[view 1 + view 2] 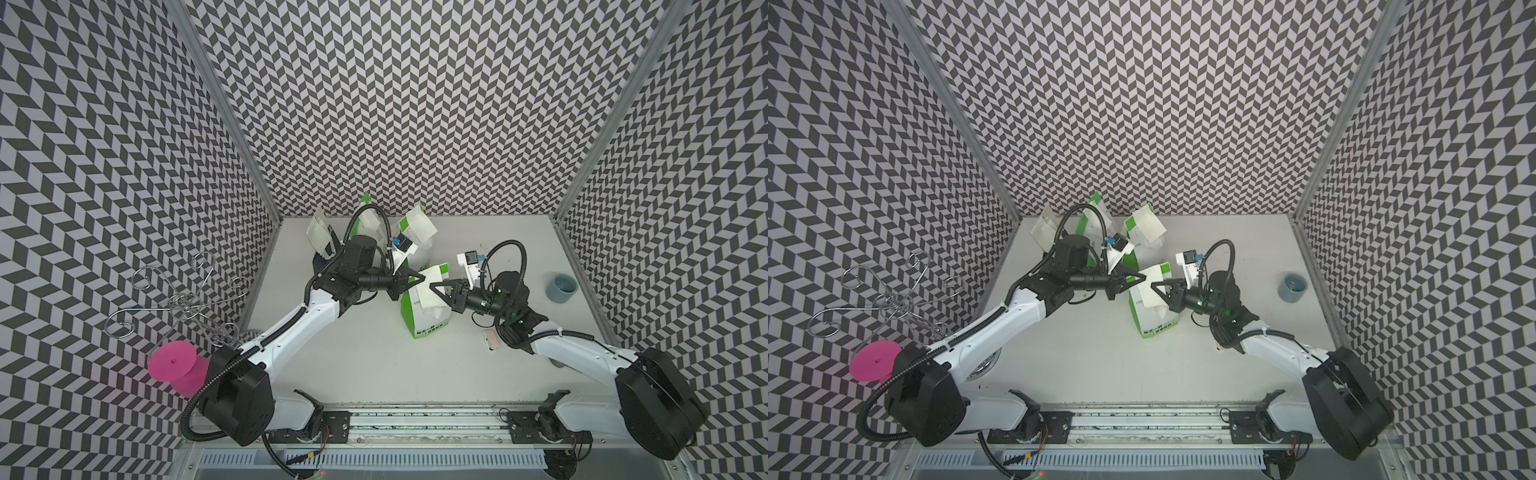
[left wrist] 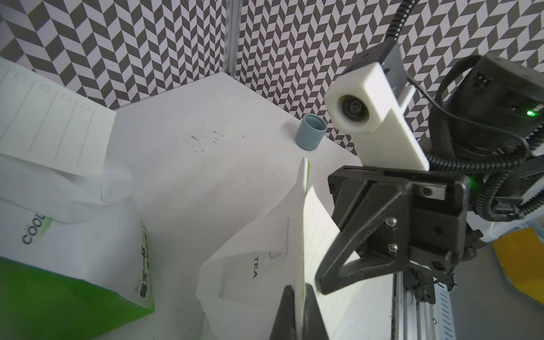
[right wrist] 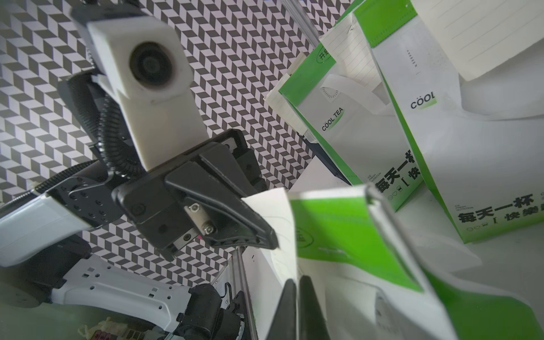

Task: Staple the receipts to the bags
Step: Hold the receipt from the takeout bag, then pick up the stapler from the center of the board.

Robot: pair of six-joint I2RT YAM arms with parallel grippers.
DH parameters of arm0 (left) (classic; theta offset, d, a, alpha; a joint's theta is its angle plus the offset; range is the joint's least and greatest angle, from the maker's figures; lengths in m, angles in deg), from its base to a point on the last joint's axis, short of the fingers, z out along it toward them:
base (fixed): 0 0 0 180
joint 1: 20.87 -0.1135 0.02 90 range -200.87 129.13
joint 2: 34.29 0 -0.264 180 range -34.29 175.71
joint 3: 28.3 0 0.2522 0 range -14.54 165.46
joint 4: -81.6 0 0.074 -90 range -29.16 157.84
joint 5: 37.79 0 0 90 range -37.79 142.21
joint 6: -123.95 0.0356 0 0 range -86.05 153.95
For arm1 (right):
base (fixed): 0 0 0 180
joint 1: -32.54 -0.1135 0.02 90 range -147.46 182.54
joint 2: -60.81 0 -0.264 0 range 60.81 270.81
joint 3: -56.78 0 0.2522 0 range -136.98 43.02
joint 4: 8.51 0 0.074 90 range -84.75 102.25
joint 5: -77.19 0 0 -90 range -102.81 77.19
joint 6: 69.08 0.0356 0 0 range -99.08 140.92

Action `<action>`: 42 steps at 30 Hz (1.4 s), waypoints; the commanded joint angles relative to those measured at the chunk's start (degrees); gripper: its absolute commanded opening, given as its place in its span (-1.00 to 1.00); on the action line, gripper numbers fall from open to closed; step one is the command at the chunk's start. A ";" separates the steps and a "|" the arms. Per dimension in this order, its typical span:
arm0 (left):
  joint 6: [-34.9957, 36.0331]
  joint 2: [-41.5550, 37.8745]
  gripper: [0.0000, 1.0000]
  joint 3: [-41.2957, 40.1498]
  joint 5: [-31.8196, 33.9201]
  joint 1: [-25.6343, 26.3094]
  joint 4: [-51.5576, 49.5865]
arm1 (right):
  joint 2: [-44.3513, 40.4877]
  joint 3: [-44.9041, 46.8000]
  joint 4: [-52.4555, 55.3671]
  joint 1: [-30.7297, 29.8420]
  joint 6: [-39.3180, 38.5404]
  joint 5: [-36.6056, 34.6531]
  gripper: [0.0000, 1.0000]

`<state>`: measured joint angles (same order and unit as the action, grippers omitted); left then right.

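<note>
Left wrist view: the left gripper (image 2: 298,297) is clenched on the edge of a receipt (image 2: 312,229) that lies against the mouth of a green bag (image 1: 424,316). In a top view the bag stands upright, well apart from the cup (image 1: 561,289). The right gripper (image 1: 436,288) meets the receipt from the cup's side; whether it grips, I cannot tell. The stapler (image 1: 492,340) lies nearer the cup.
</note>
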<state>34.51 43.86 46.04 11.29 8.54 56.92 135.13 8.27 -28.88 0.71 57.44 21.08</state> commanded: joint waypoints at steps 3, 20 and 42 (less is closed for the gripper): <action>-0.43 -1.60 -1.00 1.32 5.62 1.67 -1.58 | -5.19 0.23 5.08 0.13 -1.69 -6.37 0.20; -9.44 -7.22 -1.00 -0.99 29.56 10.75 -5.75 | -22.24 2.13 61.01 0.57 2.48 -38.01 0.47; -8.29 -7.74 -1.00 -0.20 27.98 11.19 -8.33 | 6.19 -10.26 73.65 1.78 -3.24 -44.83 0.22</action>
<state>26.38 36.45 45.36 39.61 19.29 51.04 140.03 -0.95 42.61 2.11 55.38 -22.41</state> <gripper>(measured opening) 0.066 0.614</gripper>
